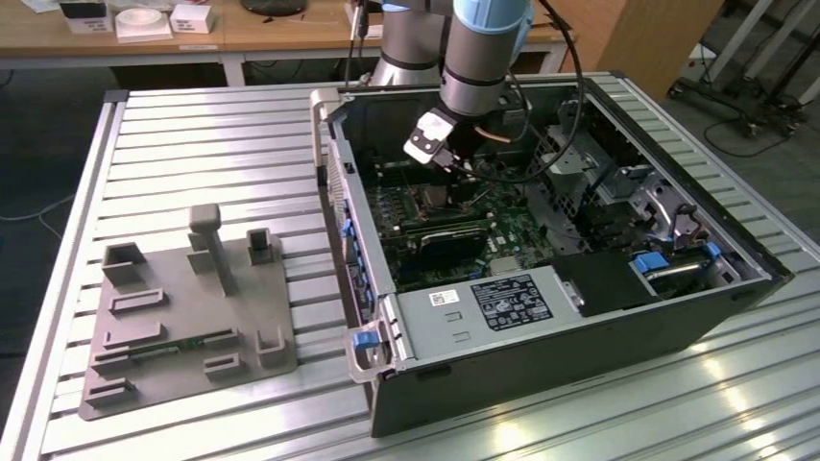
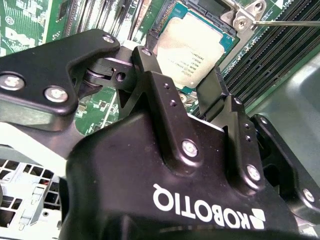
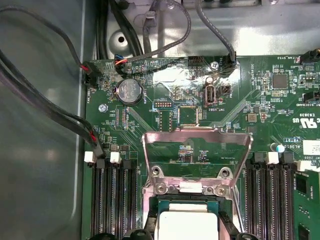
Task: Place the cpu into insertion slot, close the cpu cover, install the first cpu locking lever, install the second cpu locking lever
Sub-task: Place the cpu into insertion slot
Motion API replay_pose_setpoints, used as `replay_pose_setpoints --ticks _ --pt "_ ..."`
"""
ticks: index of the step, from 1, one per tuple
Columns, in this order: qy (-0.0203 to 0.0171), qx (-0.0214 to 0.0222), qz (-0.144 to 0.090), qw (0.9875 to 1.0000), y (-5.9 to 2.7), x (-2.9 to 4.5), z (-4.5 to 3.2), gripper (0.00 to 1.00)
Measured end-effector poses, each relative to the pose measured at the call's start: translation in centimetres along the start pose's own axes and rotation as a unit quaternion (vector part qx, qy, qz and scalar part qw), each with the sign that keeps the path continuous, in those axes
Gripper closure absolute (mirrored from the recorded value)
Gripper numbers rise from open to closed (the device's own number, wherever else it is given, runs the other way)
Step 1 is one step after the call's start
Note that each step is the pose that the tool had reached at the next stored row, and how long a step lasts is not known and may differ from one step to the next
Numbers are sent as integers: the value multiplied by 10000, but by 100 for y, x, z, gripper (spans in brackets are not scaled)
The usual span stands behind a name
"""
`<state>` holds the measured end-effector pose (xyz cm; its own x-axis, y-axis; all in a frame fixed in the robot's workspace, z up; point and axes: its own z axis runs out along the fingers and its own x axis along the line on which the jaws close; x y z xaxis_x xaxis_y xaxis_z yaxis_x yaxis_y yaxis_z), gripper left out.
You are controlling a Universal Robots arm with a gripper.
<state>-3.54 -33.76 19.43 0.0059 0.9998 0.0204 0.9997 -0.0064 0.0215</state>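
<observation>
Where the gripper [image 2: 180, 64] hangs over the insertion slot [image 2: 165, 22], the cpu [image 2: 192, 40] is seen seated there (silvery face up), between jaws held apart; the cpu cover [image 3: 196, 132] is raised on its hinge.

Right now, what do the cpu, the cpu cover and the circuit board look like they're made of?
The cpu: metal top, matte silvery-grey, dull even sheen with faint print. The cpu cover: thin sheet metal, probably steel, bright bare finish catching highlights along its frame. The circuit board: likely fibreglass laminate under glossy green coating, judging by glare patches.
</observation>
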Motion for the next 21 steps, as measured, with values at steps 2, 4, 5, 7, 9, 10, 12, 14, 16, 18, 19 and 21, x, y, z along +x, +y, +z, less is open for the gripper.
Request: replay_pose_setpoints --ticks 2,4,5,7,9,10,12,14,16,18,19,21 --pt "-1 1 0 10000 0 0 2 46" --pt "1 0 1 10000 -4 0 4 46" --pt "0 0 1 10000 -7 0 5 46" --pt "0 0 0 10000 -12 0 5 46" --pt "1 0 -1 10000 -12 0 5 46" --pt "1 0 -1 10000 -12 0 6 46" --pt "1 0 0 10000 -13 -1 6 46" --pt "2 -1 1 10000 -14 -4 7 46" --pt "1 0 0 10000 -13 -9 6 46" --pt "1 0 0 10000 -17 -20 6 46" --pt "1 -1 1 10000 -21 -24 6 46" --pt "1 0 0 10000 -25 -25 8 46"
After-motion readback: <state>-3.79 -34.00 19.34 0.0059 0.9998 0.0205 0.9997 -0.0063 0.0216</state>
